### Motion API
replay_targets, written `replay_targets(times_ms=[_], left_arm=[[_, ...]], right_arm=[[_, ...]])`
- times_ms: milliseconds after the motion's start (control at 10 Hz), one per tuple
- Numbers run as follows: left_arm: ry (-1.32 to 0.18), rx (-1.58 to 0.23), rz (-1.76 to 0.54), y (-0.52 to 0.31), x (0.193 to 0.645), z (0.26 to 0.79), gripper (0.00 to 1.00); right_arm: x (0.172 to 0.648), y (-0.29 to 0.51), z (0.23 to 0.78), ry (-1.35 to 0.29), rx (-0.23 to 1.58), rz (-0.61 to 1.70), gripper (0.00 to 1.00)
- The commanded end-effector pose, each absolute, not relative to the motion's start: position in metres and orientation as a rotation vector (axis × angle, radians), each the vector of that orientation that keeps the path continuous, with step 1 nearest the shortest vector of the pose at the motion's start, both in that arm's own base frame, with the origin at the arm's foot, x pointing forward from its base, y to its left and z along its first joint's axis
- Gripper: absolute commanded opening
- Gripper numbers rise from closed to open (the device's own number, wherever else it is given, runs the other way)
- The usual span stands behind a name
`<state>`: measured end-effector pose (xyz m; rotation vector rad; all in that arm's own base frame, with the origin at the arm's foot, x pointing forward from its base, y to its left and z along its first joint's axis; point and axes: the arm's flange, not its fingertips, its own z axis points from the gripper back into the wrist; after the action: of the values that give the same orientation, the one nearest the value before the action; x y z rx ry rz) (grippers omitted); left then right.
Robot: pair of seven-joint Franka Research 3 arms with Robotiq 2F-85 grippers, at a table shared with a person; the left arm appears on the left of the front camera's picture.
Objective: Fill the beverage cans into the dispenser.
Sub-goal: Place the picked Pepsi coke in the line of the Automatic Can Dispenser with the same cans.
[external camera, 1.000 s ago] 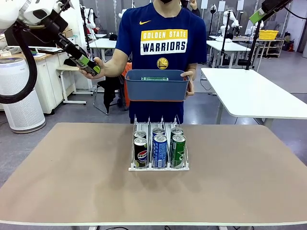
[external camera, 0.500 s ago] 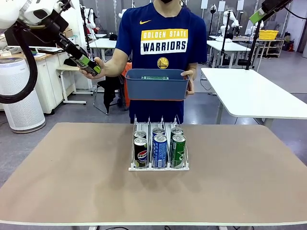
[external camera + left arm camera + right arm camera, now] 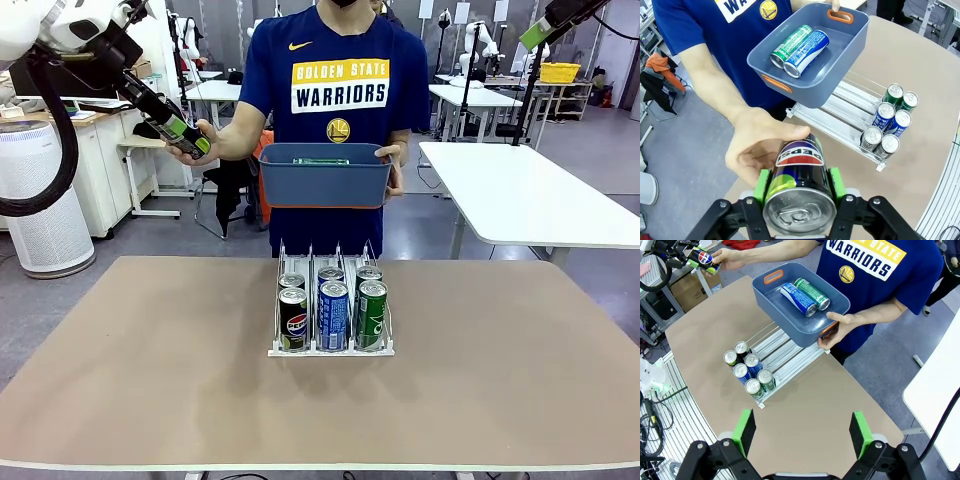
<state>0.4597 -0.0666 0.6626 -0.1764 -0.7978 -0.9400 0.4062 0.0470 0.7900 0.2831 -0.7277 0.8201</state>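
My left gripper (image 3: 186,135) is shut on a black Pepsi can (image 3: 799,180), held up at the far left off the table. The person's hand (image 3: 760,150) is still around the same can. The clear dispenser (image 3: 330,351) stands at the table's middle with two cans in each lane: black (image 3: 293,320), blue (image 3: 333,316) and green (image 3: 372,315) at the front. My right gripper (image 3: 802,436) stands open high above the table, with nothing between its fingers.
The person's other hand holds a blue-grey bin (image 3: 325,180) above the dispenser's far end. One green can (image 3: 791,44) and one blue can (image 3: 807,46) lie in it. The back halves of the dispenser lanes (image 3: 840,107) are bare. A white table (image 3: 530,200) stands beyond at the right.
The person has lifted the bin slightly. My left gripper and the can stay where they were, and the right arm has not moved.
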Motion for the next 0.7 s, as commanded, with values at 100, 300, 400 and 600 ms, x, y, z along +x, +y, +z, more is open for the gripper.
replay_targets(times_ms=[100, 300, 400, 600], left_arm=[[-0.8, -0.175, -0.937, -0.0652, 0.46, 0.6628, 0.48], [-0.8, -0.175, -0.937, -0.0652, 0.46, 0.6628, 0.48], [-0.8, -0.175, -0.937, -0.0652, 0.46, 0.6628, 0.48], [-0.8, -0.175, -0.937, -0.0652, 0.46, 0.6628, 0.48]], right_arm=[[0.405, 0.0471, 0.7884, -0.721, 0.285, 0.824, 1.0], [0.405, 0.0471, 0.7884, -0.721, 0.285, 0.824, 1.0], [0.405, 0.0471, 0.7884, -0.721, 0.285, 0.824, 1.0], [0.405, 0.0471, 0.7884, -0.721, 0.285, 0.824, 1.0]])
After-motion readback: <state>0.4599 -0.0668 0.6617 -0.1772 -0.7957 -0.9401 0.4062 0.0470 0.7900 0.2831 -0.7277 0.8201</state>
